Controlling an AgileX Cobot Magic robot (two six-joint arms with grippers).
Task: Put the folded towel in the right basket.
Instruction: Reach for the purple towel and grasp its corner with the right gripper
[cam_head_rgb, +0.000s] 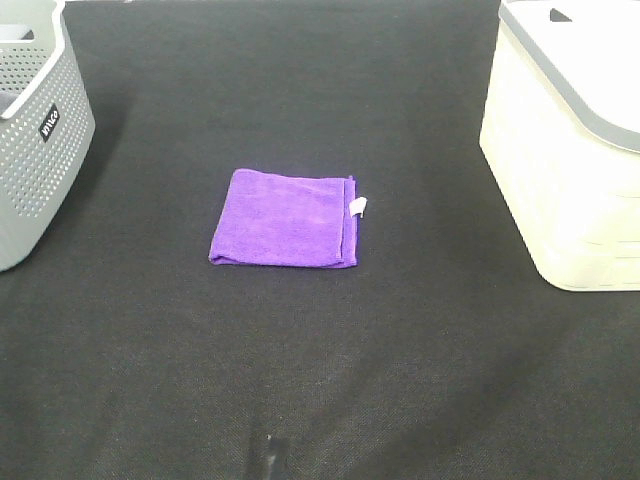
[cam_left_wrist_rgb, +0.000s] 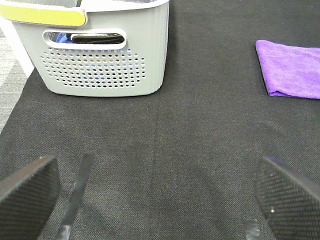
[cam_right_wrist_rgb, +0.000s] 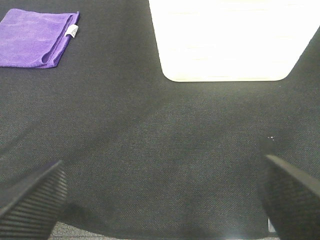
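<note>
A folded purple towel (cam_head_rgb: 285, 218) with a small white tag lies flat on the black cloth in the middle of the table. It also shows in the left wrist view (cam_left_wrist_rgb: 292, 67) and in the right wrist view (cam_right_wrist_rgb: 35, 37). The right basket (cam_head_rgb: 570, 150) is cream-white with a grey rim, at the right edge; it shows in the right wrist view (cam_right_wrist_rgb: 232, 40). Neither arm shows in the exterior high view. My left gripper (cam_left_wrist_rgb: 157, 200) is open and empty, near the table's front. My right gripper (cam_right_wrist_rgb: 160, 200) is open and empty, short of the cream basket.
A grey perforated basket (cam_head_rgb: 35, 130) stands at the left edge and holds dark items; it shows in the left wrist view (cam_left_wrist_rgb: 100, 55). The black cloth (cam_head_rgb: 320, 380) covers the table.
</note>
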